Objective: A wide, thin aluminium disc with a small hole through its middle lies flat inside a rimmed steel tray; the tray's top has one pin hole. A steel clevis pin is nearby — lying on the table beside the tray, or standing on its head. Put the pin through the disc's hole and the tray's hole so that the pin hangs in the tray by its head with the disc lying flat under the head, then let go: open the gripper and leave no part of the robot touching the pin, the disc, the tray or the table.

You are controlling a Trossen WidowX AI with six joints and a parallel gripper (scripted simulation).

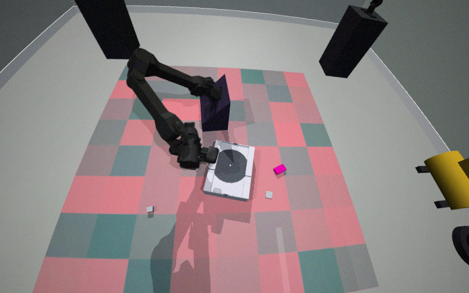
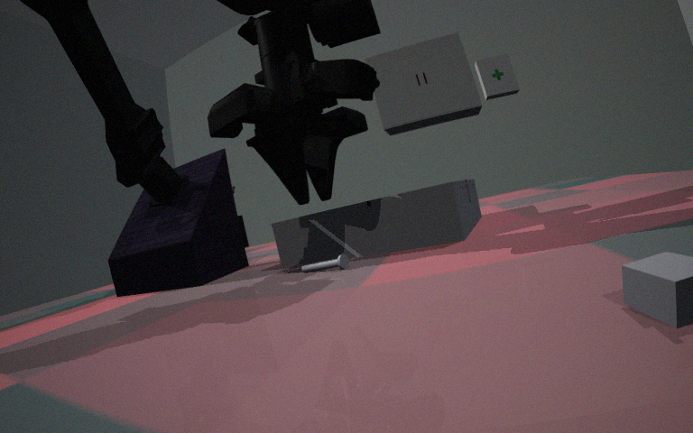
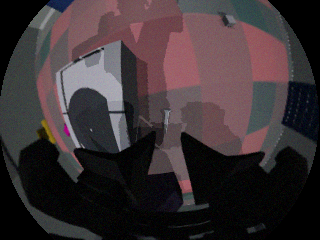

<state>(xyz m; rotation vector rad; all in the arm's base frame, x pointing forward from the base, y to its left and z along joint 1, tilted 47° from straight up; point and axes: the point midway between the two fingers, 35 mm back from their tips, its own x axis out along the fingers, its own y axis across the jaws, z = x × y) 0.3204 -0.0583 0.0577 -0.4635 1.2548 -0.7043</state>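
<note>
One pin on the checkered surface, beside the tray

The pink, grey and green surface [image 1: 235, 269] [image 2: 357, 357] [image 3: 217, 60] fills much of the top view. A black arm [image 1: 146, 96] [image 2: 87, 60] bends down from the upper left of that frame to its centre. It is mounted on a dark wedge [image 1: 215, 112] [image 2: 168, 232] [image 3: 162, 192]. The pale tray [image 1: 225, 190] [image 2: 419, 219] [image 3: 111, 85] sits at the centre, the dark round disc [image 1: 224, 174] [image 3: 82, 117] lying within its rim. Just above the pin, the claw [image 1: 193, 157] [image 2: 314, 201] [image 3: 168, 135] stands partly open and grips nothing. A magenta block [image 1: 279, 169] [image 3: 66, 130] lies right of the tray. One small pale cube [image 1: 149, 209] [image 2: 649, 288] [image 3: 229, 20] sits lower left in the top view. The steel pin [image 2: 324, 264] [image 3: 167, 120] lies on its side near the tray, below centre in the exterior view.
</note>
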